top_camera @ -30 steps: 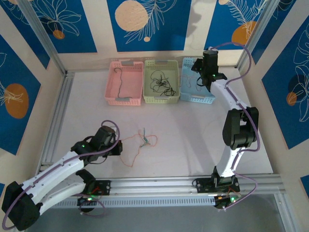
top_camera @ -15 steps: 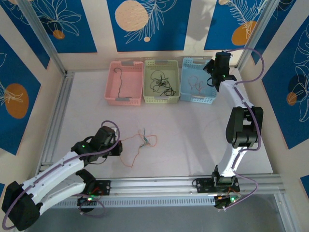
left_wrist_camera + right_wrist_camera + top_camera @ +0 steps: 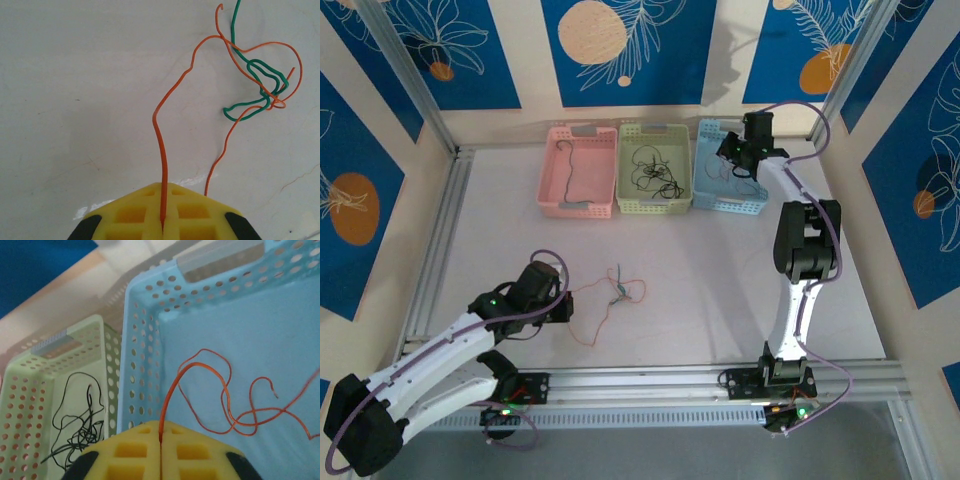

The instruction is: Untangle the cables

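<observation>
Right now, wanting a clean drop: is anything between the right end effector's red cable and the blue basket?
Nothing visible: the red cable, pinched in the right end effector, trails onto the blue basket floor.

On the white worktop (image 3: 720, 300), the left hand (image 3: 564, 300) met one end of an orange cable (image 3: 590, 290), which tangled with a green cable (image 3: 618, 278). Behind stood a pink basket (image 3: 552, 180), a green basket (image 3: 626, 170) holding black cables (image 3: 660, 180), and a blue basket (image 3: 702, 165) holding a red cable (image 3: 718, 178). The right hand (image 3: 732, 155) hung over the blue basket.
</observation>
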